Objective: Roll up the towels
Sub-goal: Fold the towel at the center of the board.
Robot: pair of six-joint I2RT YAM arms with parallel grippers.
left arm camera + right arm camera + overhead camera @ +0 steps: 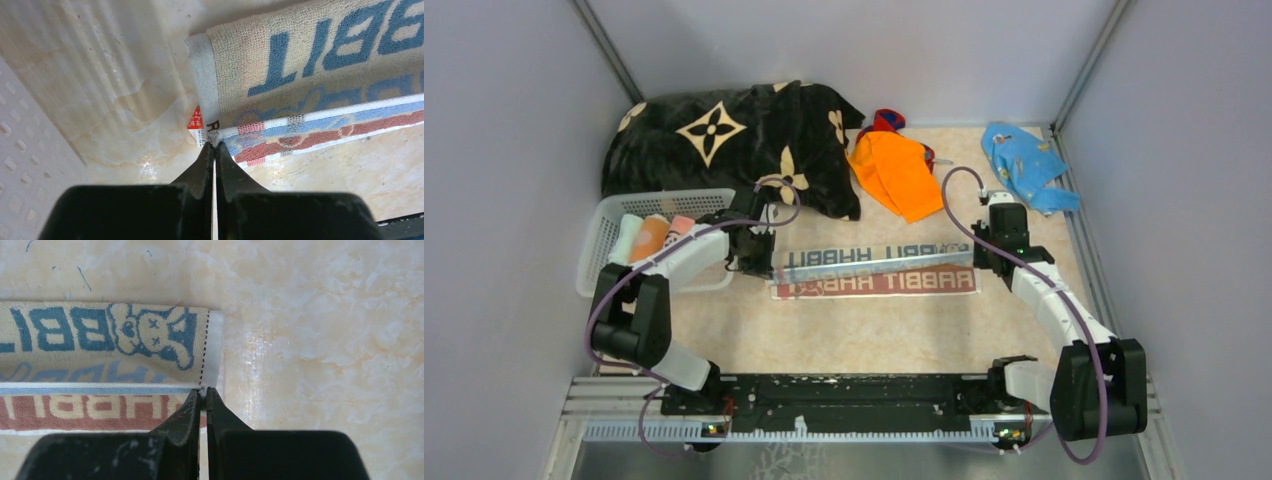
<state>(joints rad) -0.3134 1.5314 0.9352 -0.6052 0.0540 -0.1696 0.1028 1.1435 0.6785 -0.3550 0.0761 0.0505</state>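
A: Where is your rabbit towel (pixel 874 272)?
B: On the table (pixel 874 335), one long edge lifted, I think. Your left gripper (pixel 214 146) pinches one end corner, your right gripper (pixel 202 390) the other.

Table (pixel 874 330) — blanket (pixel 724 150), basket (pixel 604 235), orange towel (pixel 894 175), lettered towel (pixel 874 283), blue cloth (pixel 1024 165), perhaps patterned.

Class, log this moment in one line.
left gripper: shut on long beige RABBIT-lettered terry towel, left corner | right gripper: shut on right corner | towel: unrolled
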